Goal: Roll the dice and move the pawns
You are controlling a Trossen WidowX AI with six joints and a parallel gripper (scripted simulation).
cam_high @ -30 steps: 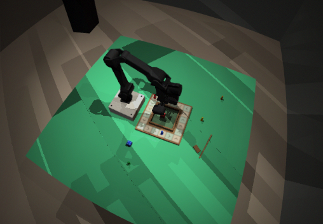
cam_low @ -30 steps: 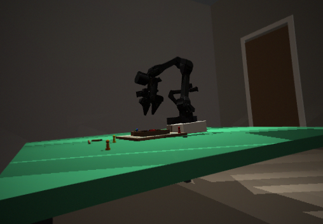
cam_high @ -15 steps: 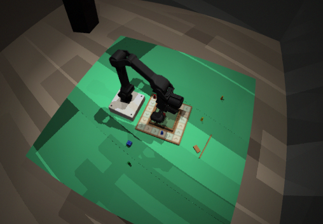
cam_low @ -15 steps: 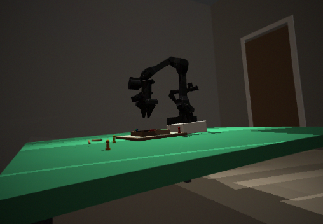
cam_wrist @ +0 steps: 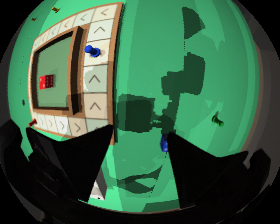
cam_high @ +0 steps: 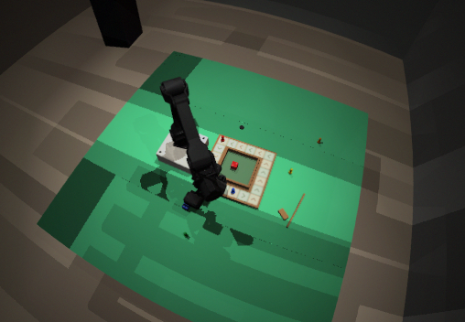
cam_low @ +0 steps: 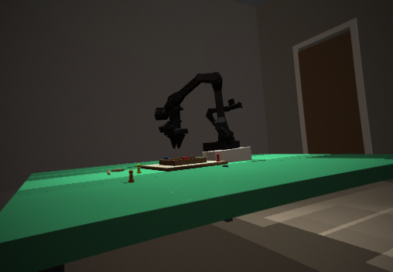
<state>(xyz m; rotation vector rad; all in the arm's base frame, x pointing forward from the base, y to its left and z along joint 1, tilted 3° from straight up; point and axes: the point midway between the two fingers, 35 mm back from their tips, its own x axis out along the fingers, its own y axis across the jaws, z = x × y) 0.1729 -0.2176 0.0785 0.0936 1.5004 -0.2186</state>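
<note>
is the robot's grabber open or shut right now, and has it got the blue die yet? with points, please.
Gripper [cam_high: 189, 205] [cam_low: 176, 147] [cam_wrist: 140, 132]: partly open, holding nothing; the blue die [cam_high: 185, 207] [cam_wrist: 164, 143] is on the table.
</note>
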